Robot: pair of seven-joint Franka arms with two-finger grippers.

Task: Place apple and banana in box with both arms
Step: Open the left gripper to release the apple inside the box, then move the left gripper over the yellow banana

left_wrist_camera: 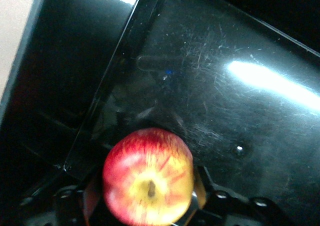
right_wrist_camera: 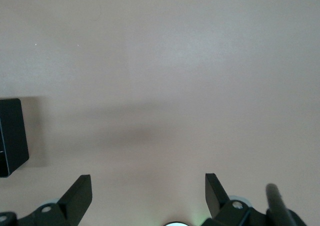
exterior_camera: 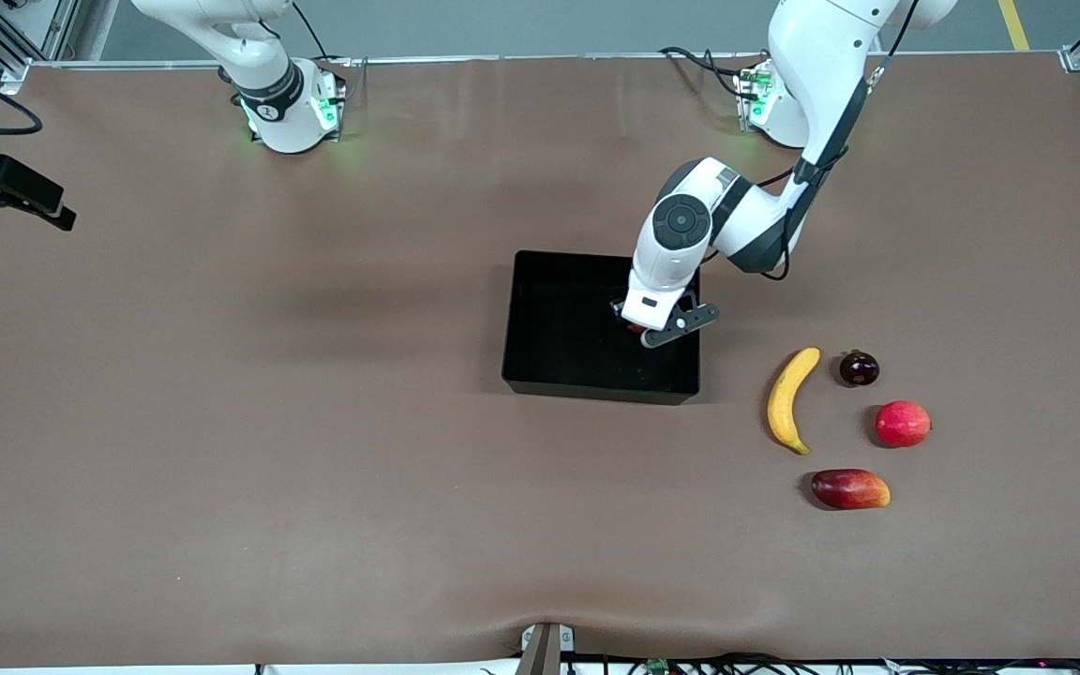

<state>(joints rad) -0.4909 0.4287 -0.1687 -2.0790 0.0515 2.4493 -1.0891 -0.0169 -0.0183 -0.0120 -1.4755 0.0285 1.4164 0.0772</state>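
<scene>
**Left arm releases the apple over the box; right arm waits**

The left gripper hangs over the box, above the end of the box nearest the left arm's end of the table. Its fingers are opening around the apple, which sits directly between them. In the left wrist view the apple shows mottled red skin with a pale yellow patch around its stem pit, and the glossy, scratched black floor of the box lies beneath it. Whether the apple touches that floor cannot be told. In the front view only a sliver of the apple shows under the gripper.

The banana lies on the brown table, apart from the box toward the left arm's end, untouched by either gripper. Just beside it lie a small dark round fruit, a pink-red round fruit and an elongated red-yellow fruit, the last nearest the front camera.

The right arm waits near its base. The right gripper has its fingers spread wide with nothing between them, over bare table; a corner of the box shows in the right wrist view.
</scene>
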